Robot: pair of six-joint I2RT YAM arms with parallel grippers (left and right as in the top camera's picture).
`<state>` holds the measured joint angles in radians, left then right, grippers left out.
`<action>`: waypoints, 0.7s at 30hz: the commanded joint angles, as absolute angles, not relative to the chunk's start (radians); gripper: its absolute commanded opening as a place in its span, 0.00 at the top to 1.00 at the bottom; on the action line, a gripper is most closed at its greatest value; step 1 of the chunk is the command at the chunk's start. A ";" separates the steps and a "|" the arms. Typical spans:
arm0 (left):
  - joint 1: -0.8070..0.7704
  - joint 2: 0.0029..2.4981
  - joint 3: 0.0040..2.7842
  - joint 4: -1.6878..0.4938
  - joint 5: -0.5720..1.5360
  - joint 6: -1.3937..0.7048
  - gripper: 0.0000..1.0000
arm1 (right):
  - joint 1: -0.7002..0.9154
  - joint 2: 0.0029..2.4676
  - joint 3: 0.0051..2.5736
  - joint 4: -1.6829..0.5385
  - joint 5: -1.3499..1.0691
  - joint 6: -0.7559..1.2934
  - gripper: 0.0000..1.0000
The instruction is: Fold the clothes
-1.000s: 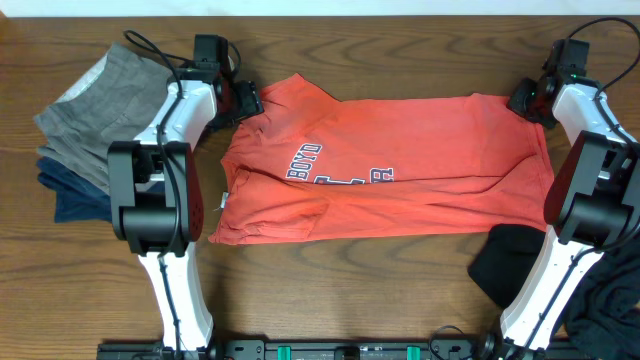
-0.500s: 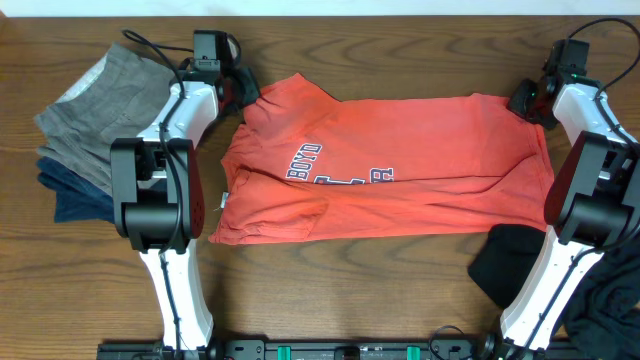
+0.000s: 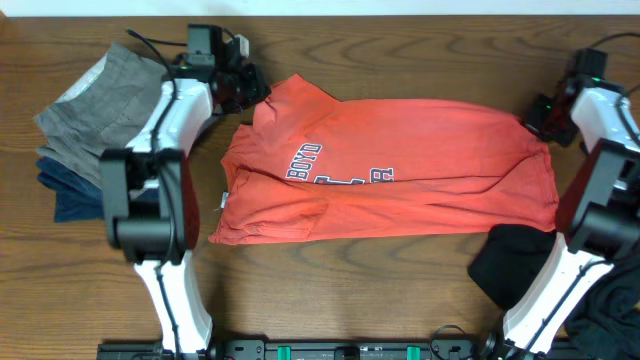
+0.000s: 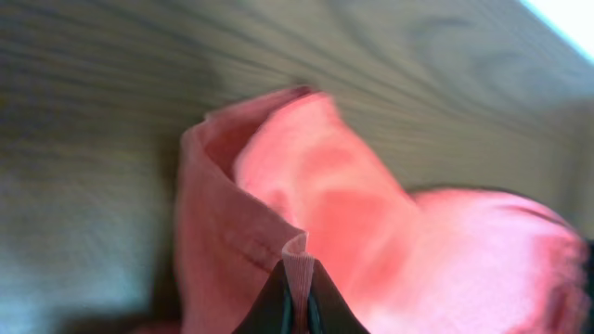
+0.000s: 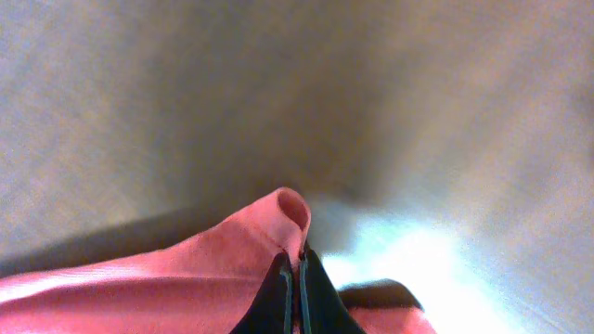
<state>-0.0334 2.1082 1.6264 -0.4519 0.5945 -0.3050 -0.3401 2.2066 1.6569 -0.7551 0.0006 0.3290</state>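
Observation:
A coral-red T-shirt (image 3: 400, 160) with navy-and-white lettering lies spread across the middle of the wooden table (image 3: 330, 290). My left gripper (image 3: 250, 92) is shut on its upper-left corner; in the left wrist view a ribbed hem (image 4: 297, 255) is pinched between the jaws of that gripper (image 4: 299, 301). At the shirt's upper-right corner my right gripper (image 3: 540, 115) is shut on the fabric, and the right wrist view shows a red fold (image 5: 278, 223) caught in the gripper (image 5: 297, 278). The corners look slightly lifted.
A stack of grey and navy garments (image 3: 90, 120) sits at the left, beside the left arm. A black garment (image 3: 510, 262) lies at the lower right, with darker fabric (image 3: 612, 310) in the corner. The table's far edge runs close behind both grippers.
The left gripper closed on the shirt's upper-left corner and pulled it slightly up and right. The right gripper shifted right and a little toward me, stretching the right edge.

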 commanded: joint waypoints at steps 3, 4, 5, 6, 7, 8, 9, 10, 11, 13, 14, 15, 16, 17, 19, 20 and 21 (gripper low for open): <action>-0.016 1.897 1.629 -0.657 0.756 -0.212 0.94 | -0.375 2.047 1.655 -0.874 0.022 0.300 0.99; -0.016 1.867 1.629 -0.714 0.756 -0.169 0.94 | -0.376 2.030 1.655 -0.902 0.023 0.288 0.99; -0.016 1.841 1.629 -0.759 0.756 -0.134 0.94 | -0.376 2.015 1.655 -0.926 0.023 0.276 0.99; -0.016 1.811 1.629 -0.809 0.756 -0.093 0.94 | -0.376 2.003 1.655 -0.945 0.023 0.271 0.99; -0.016 1.787 1.629 -0.845 0.755 -0.062 0.94 | -0.376 1.991 1.655 -0.965 0.023 0.263 0.99; -0.016 1.761 1.629 -0.880 0.755 -0.040 0.94 | -0.376 1.980 1.655 -0.985 0.023 0.254 0.99; -0.016 1.739 1.629 -0.907 0.755 -0.032 0.94 | -0.376 1.971 1.655 -1.002 0.023 0.253 0.99; -0.016 1.719 1.629 -0.932 0.755 -0.022 0.94 | -0.376 1.962 1.655 -1.017 0.023 0.253 0.99; -0.016 1.696 1.629 -0.963 0.755 -0.011 0.94 | -0.376 1.951 1.655 -1.037 0.023 0.253 0.99; -0.016 1.662 1.629 -1.016 0.749 0.010 0.94 | -0.377 1.937 1.655 -1.066 0.027 0.253 0.99; -0.016 1.644 1.629 -1.046 0.739 0.017 0.94 | -0.378 1.932 1.655 -1.082 0.033 0.253 0.99; -0.016 1.631 1.629 -1.071 0.727 0.024 0.94 | -0.381 1.925 1.655 -1.099 0.044 0.253 0.99; -0.016 1.616 1.629 -1.097 0.702 0.028 0.94 | -0.384 1.923 1.655 -1.114 0.060 0.253 0.99; -0.016 1.605 1.629 -1.116 0.674 0.028 0.94 | -0.387 1.922 1.655 -1.126 0.073 0.253 0.99; -0.015 1.585 1.629 -1.153 0.605 0.030 0.94 | -0.394 1.922 1.655 -1.151 0.107 0.253 0.99; -0.014 1.576 1.629 -1.171 0.566 0.030 0.94 | -0.398 1.922 1.655 -1.163 0.125 0.253 0.99; -0.010 1.569 1.629 -1.188 0.543 0.030 0.94 | -0.401 1.922 1.655 -1.172 0.141 0.253 0.99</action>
